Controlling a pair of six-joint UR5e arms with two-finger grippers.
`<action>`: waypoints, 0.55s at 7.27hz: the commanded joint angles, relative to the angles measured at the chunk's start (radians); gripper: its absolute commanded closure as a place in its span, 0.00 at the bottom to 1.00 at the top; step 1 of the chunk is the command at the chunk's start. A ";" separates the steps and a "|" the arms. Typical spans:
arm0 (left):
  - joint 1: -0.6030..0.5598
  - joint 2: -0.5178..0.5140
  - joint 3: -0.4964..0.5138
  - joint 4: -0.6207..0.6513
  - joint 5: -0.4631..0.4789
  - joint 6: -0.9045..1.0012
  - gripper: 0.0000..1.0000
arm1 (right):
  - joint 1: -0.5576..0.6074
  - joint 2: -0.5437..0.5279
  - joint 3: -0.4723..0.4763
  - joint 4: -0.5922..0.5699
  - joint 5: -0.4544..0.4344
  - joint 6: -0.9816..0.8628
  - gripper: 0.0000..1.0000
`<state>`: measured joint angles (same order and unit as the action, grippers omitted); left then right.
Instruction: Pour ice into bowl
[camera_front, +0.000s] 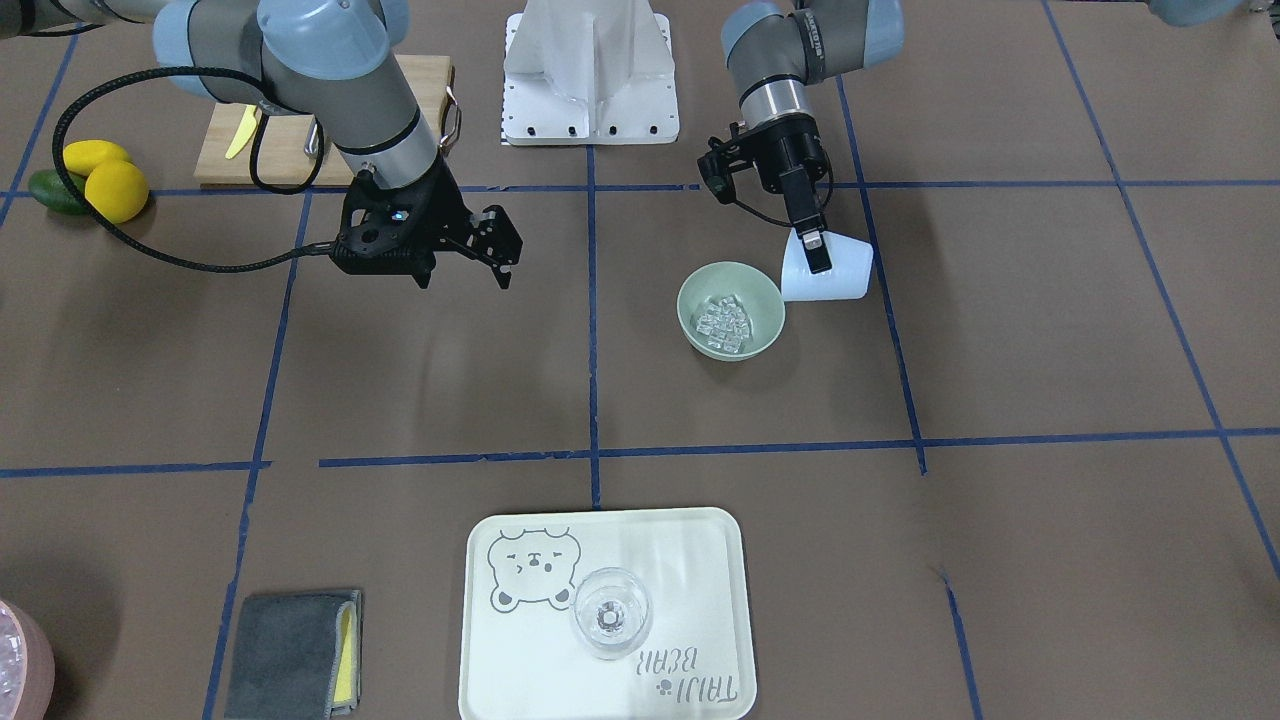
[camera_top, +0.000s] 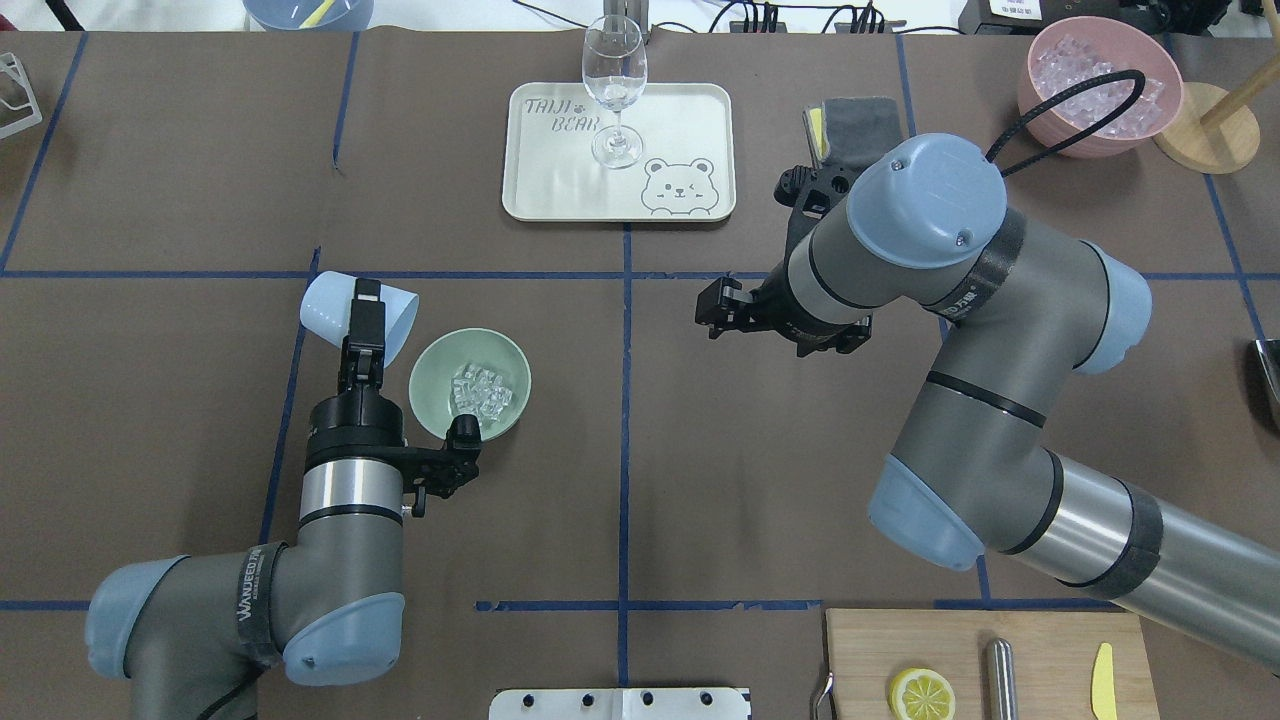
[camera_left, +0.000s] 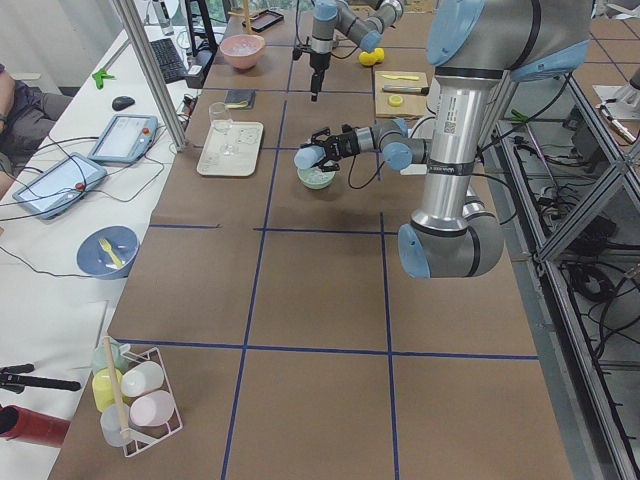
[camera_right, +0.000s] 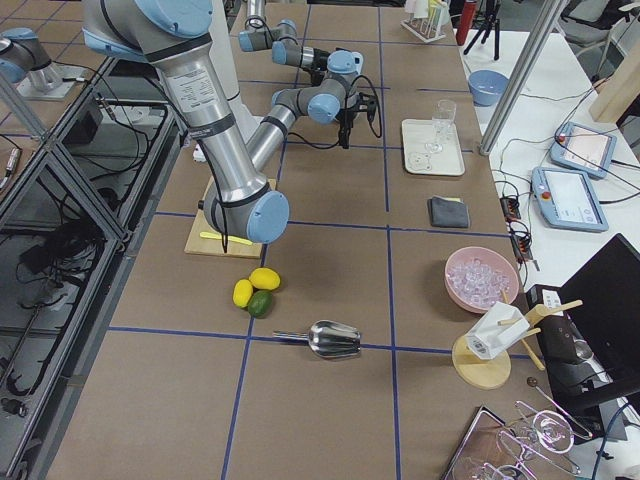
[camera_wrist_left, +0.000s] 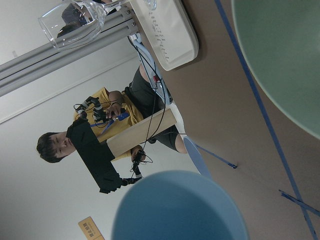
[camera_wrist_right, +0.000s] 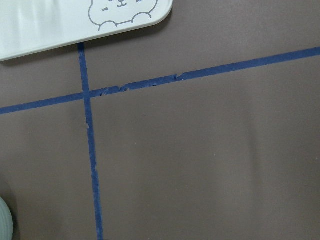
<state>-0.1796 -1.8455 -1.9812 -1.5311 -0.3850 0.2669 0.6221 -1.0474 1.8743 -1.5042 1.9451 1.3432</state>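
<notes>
The pale green bowl (camera_front: 692, 300) stands on the table and holds a cluster of clear ice (camera_front: 722, 322). It also shows in the overhead view (camera_top: 432, 372) with the ice (camera_top: 480, 390) in it. My left gripper (camera_top: 365, 312) is shut on a light blue cup (camera_top: 325, 305), held tipped on its side just beside the bowl's rim. In the front view the cup (camera_front: 840, 275) hangs from the same gripper (camera_front: 818, 252). The left wrist view shows the cup (camera_wrist_left: 180, 210) and the bowl's outer wall (camera_wrist_left: 285, 55). My right gripper (camera_top: 712, 310) is open and empty, hovering near the table's middle.
A cream tray (camera_top: 560, 190) with a wine glass (camera_top: 613, 90) lies beyond the bowl. A pink bowl (camera_top: 1040, 100) of ice stands at the far right. A grey cloth (camera_front: 290, 665), a cutting board (camera_top: 960, 650) and lemons (camera_front: 115, 190) are further off.
</notes>
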 joint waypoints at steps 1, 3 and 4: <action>-0.029 -0.003 -0.080 -0.023 -0.151 -0.006 1.00 | -0.001 0.003 0.000 -0.001 0.000 0.002 0.00; -0.081 0.006 -0.096 -0.142 -0.266 -0.085 1.00 | -0.002 0.010 0.000 -0.001 0.000 0.004 0.00; -0.122 0.014 -0.097 -0.171 -0.350 -0.148 1.00 | -0.002 0.012 0.000 -0.001 0.000 0.005 0.00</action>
<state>-0.2563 -1.8389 -2.0736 -1.6566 -0.6417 0.1854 0.6203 -1.0385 1.8745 -1.5048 1.9451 1.3470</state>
